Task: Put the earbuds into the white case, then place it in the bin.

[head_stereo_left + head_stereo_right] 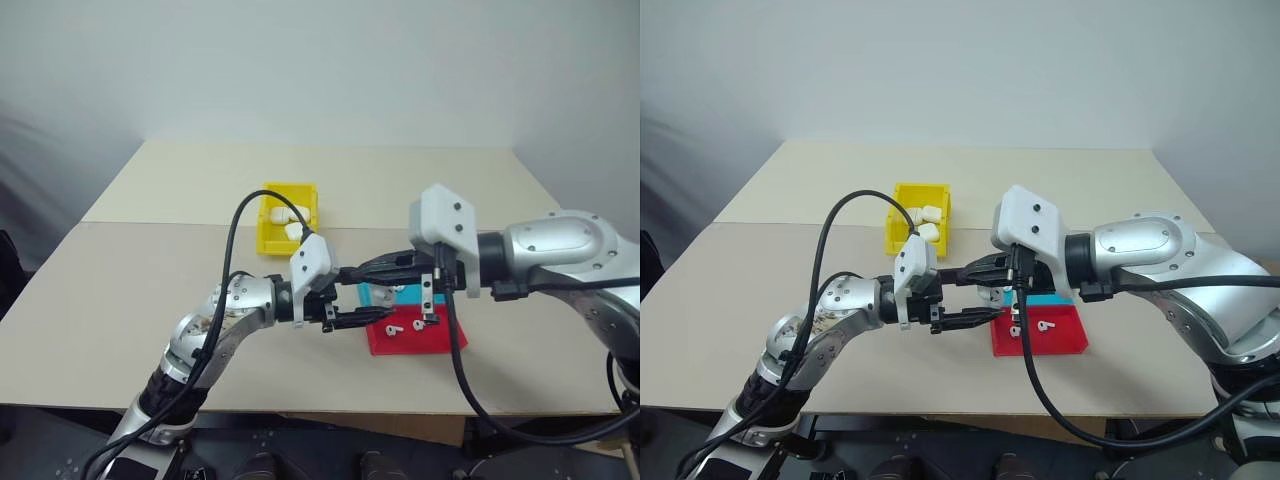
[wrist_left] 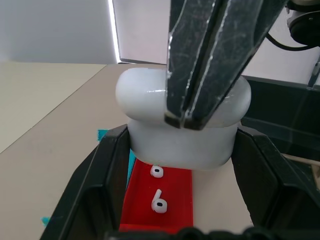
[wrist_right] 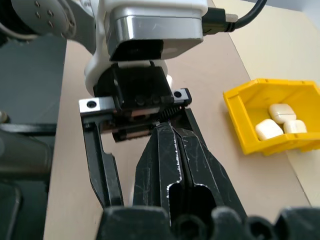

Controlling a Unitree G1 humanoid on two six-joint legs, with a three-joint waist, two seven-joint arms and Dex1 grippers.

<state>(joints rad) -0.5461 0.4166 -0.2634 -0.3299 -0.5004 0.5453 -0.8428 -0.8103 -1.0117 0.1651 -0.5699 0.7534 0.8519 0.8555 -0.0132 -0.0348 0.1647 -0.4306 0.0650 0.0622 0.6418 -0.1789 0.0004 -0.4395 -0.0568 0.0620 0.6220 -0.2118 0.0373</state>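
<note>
Both grippers meet above the near middle of the tan table (image 1: 140, 260) in the left eye view: the left gripper (image 1: 372, 318) reaches in from the left with its black fingers clamped on the white case (image 1: 380, 296), which is held in the air over the flat tray (image 1: 440, 338) of red and blue, while the right gripper (image 1: 352, 272) comes from the right with its two fingers pressed together, their tips over the top of that case. On the red part of the tray lie the earbuds (image 1: 392, 327), two small white pieces near each other, not in the case. Farther back and to the left stands the bin (image 1: 270, 240), bright yellow, with a few white cases (image 1: 287, 216) already inside it. In the right eye view the same grouping shows, with the bin well apart from the two grippers and the tray just under them. From the left wrist view, the case sits upright between the left fingers (image 2: 100, 180), which touch its two sides; the shut right fingers (image 2: 210, 60) lie against its rounded lid from above, and the two earbuds rest on the red tray below. From the right wrist view, the right gripper's fingers (image 3: 172, 165) are closed flat against each other with nothing between them, pointing at the left gripper's black body, and the yellow bin with its cases lies off to one side on the table.
</note>
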